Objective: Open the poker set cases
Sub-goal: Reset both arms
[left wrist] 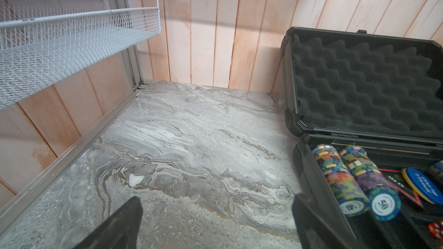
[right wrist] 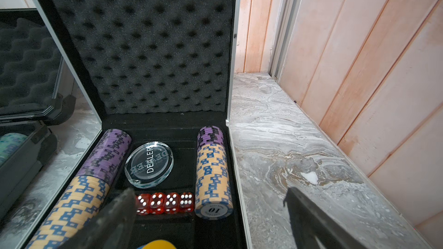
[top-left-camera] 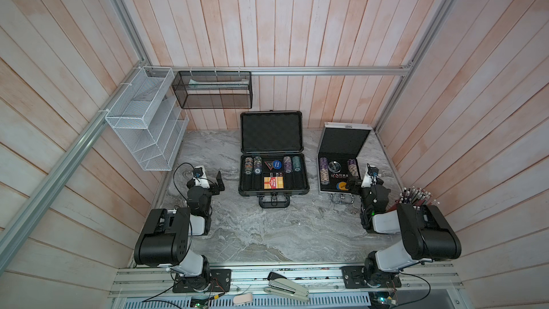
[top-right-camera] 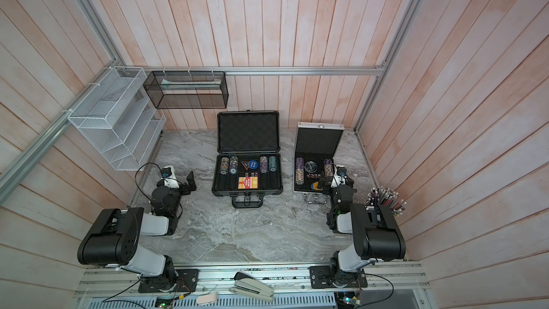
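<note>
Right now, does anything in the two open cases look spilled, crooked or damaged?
Nothing stands out. The dark grey case and the silver case both stand open; the chip rows lie in their slots, and the red dice sit in a line.

Marble table (top-left-camera: 267, 233). Above its far left corner hang a white wire rack (top-left-camera: 142, 120) and a black mesh basket (top-left-camera: 212, 90). Pens (top-left-camera: 416, 196) stand bunched at its right edge. A stapler (top-left-camera: 286, 288) lies on the rail (top-left-camera: 323, 277) along its near edge.
</note>
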Available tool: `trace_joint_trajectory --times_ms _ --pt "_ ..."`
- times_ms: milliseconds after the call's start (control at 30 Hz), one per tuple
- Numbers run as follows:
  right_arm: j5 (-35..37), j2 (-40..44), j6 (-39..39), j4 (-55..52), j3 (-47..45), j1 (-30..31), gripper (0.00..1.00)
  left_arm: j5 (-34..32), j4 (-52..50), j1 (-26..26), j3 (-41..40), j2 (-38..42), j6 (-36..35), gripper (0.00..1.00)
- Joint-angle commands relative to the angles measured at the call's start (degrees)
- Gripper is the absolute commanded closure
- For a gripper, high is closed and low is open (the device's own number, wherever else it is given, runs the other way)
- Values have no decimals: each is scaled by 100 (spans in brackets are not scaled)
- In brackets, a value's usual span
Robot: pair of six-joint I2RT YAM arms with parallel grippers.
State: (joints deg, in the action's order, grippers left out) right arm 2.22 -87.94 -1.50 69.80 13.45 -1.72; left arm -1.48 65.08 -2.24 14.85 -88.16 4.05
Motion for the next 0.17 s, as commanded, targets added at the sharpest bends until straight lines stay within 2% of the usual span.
trace_joint_trajectory --times_ms 0,133 --pt "-60 54 -9 -37 57 -33 1 74 -57 -32 102 -17 -76 0" --pt "-59 49 -17 -35 60 -39 1 -61 -72 40 113 -11 -130 0"
